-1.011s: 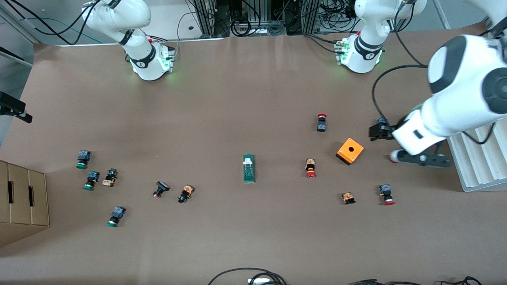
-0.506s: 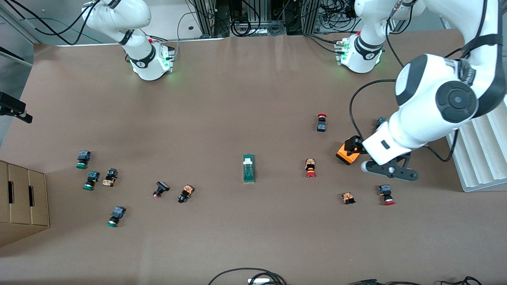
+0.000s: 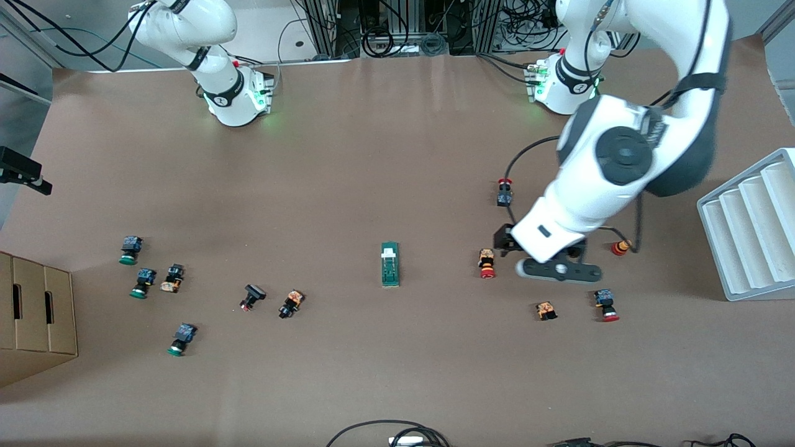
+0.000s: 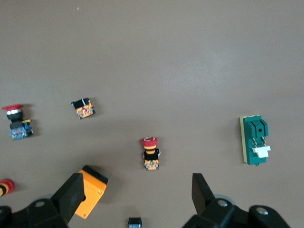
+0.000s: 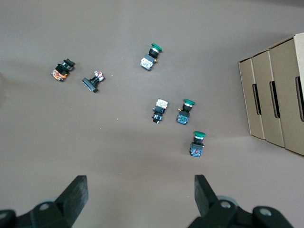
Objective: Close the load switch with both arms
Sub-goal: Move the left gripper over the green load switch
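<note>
The load switch point(image 3: 390, 264) is a narrow dark-green block with a white lever, lying flat near the middle of the table. It also shows in the left wrist view point(image 4: 255, 139). My left gripper point(image 4: 137, 190) is open and empty, up in the air over the orange cube point(image 4: 92, 190) and a red-capped button point(image 4: 150, 153). It is well apart from the switch, toward the left arm's end. In the front view the left arm's hand point(image 3: 546, 239) hides the cube. My right gripper point(image 5: 140, 192) is open and empty, high over bare table near several green-capped buttons point(image 5: 189, 103).
Small push buttons lie scattered at both ends of the table, such as a red one point(image 3: 486, 263) and a green one point(image 3: 130, 249). A cardboard box point(image 3: 34, 316) stands at the right arm's end. A white ridged tray point(image 3: 748, 226) stands at the left arm's end.
The left arm has swung from beside the white tray toward the middle of the table and is now over the orange cube. The switch has not moved.
</note>
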